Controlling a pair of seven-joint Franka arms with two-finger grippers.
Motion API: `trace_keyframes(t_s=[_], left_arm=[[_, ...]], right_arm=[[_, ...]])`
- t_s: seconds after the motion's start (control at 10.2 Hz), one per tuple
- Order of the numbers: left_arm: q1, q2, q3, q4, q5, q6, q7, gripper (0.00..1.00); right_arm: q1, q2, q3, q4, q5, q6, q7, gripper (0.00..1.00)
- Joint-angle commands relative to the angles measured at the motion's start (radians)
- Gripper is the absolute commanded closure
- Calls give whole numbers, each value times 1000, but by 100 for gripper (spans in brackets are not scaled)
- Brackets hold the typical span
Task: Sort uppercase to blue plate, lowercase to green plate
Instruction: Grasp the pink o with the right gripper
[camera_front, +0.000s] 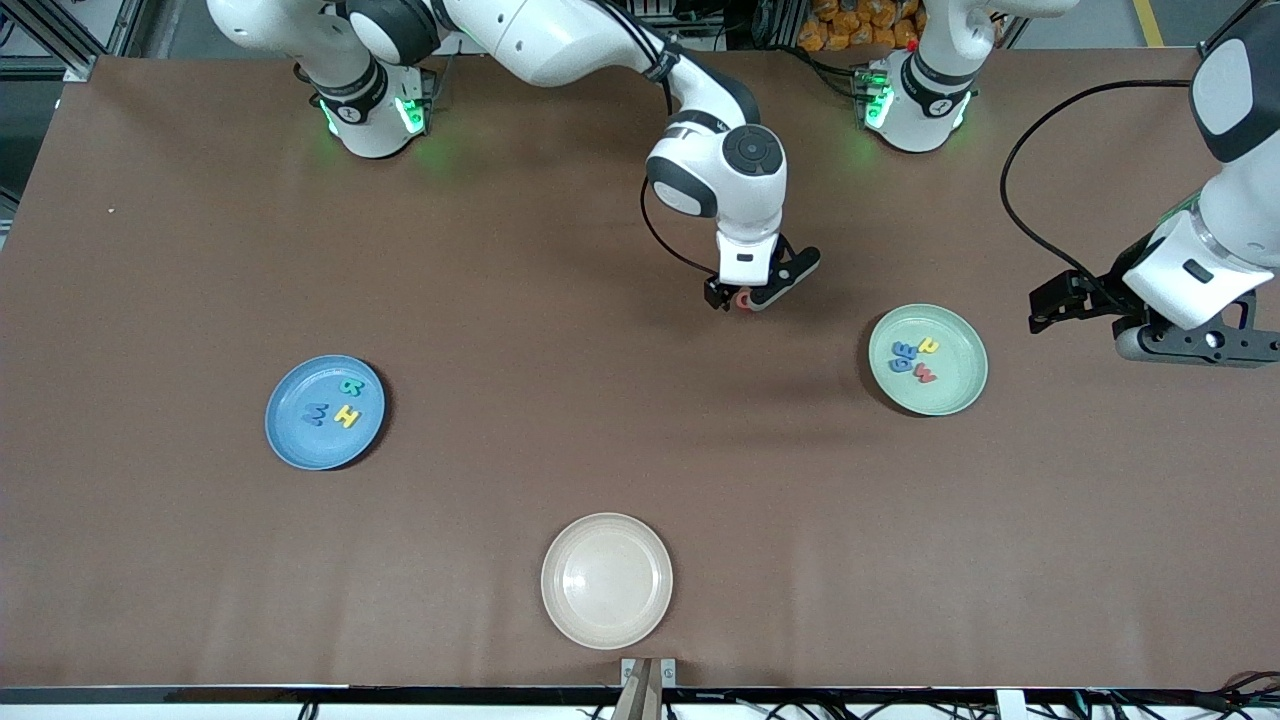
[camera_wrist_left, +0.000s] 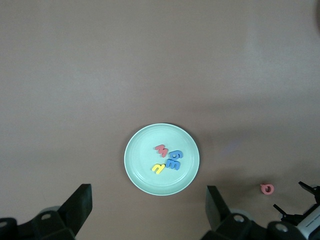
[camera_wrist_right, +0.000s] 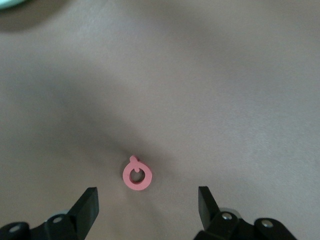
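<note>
- Brown, matte, cloth-like tabletop (camera_front: 560, 420): fills nearly the whole front view and forms the background of both wrist views.
- Round, shallow, cream-white plastic plate with a raised rim (camera_front: 606, 580): stands on the tabletop close to the edge nearest the front camera, about midway along it; nothing lies in it.
- Pile of small orange objects (camera_front: 862, 22): off the tabletop at the top edge of the front view, near the left arm's base; too small to identify.

Right claw (camera_front: 745, 297) over red Q (camera_front: 741, 299) (left claw (camera_front: 1075, 305) waits).
</note>
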Motion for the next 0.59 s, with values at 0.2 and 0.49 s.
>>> trace_keyframes(t_s=[0.2, 0.49], left_arm=[[-5, -6, -3, 10, 23, -18, -2, 0], [-7, -6, -9, 10, 23, -18, -3, 0]], right_arm=[[19, 80, -12, 59, -7, 50, -147, 16], [36, 106, -12, 85, -9, 53, -160, 19]])
